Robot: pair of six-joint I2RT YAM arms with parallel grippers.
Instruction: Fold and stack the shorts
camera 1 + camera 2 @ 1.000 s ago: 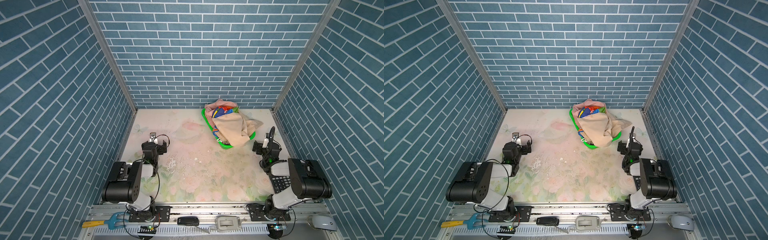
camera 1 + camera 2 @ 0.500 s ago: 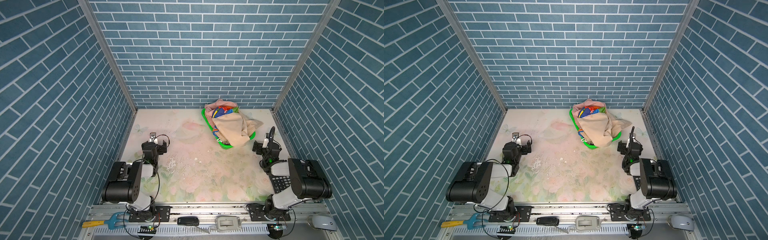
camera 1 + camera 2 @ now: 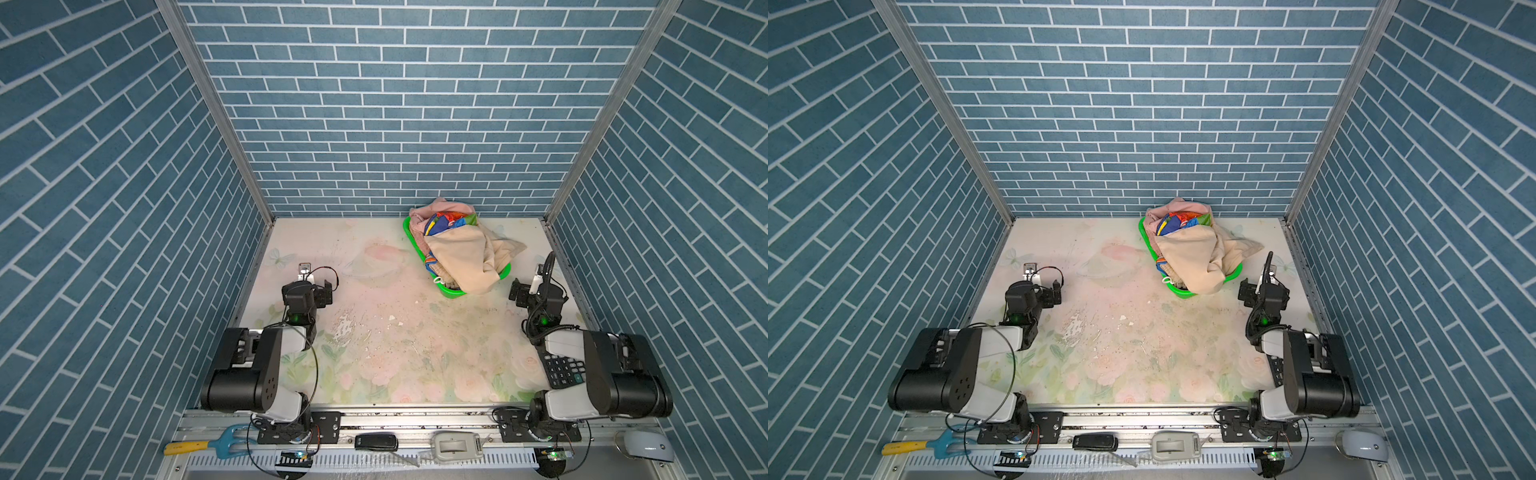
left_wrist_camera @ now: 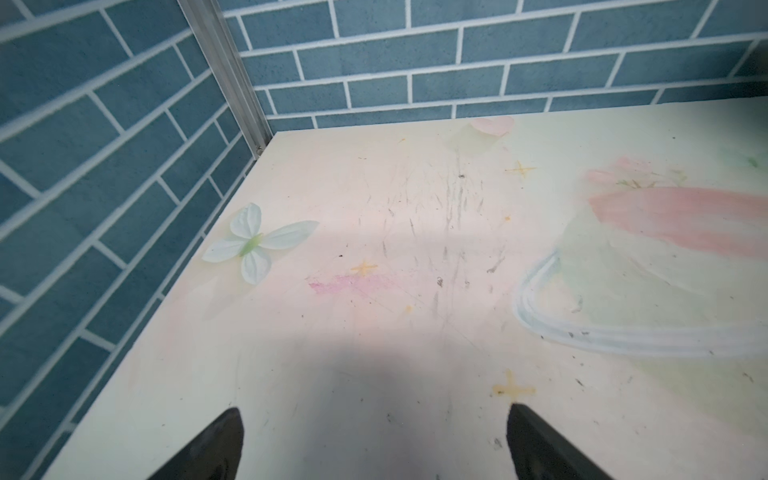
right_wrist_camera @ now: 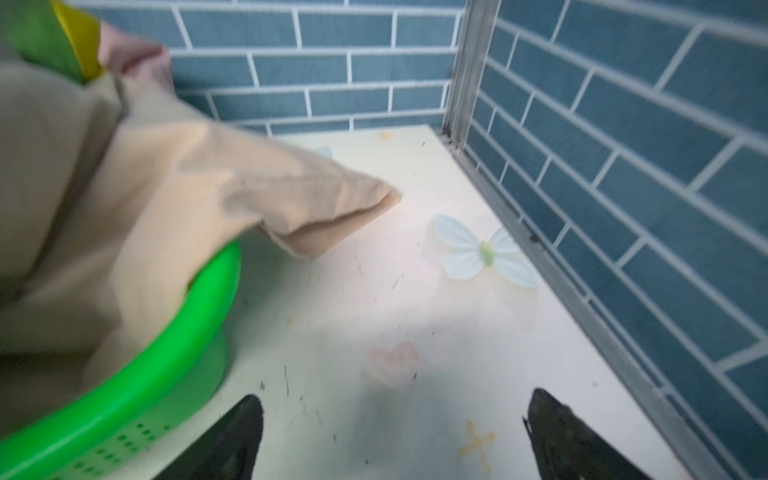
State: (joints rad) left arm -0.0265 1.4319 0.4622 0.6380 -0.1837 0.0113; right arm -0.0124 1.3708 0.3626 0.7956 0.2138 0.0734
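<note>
Currently, beige fabric shorts (image 3: 461, 257), shiny rainbow-striped shorts (image 3: 442, 220) and dusty pink shorts (image 3: 436, 208) lie heaped in the green plastic mesh basket (image 3: 451, 291). The left tool (image 4: 374, 407), well apart from the basket, and the right tool (image 5: 395, 394), just beside it, are fully spread, holding nothing. Black calculator (image 3: 561, 370) key markings: unreadable.

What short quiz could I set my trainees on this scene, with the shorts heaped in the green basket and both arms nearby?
1. True or false: the beige shorts lie on top of the heap in the green mesh basket, with one corner hanging out over its rim.
2. Which gripper is nearer the basket? A) left gripper B) right gripper
3. Fill in: both grippers' jaws stand ____ and hold nothing.
Key: 1 true; 2 B; 3 open.
</note>
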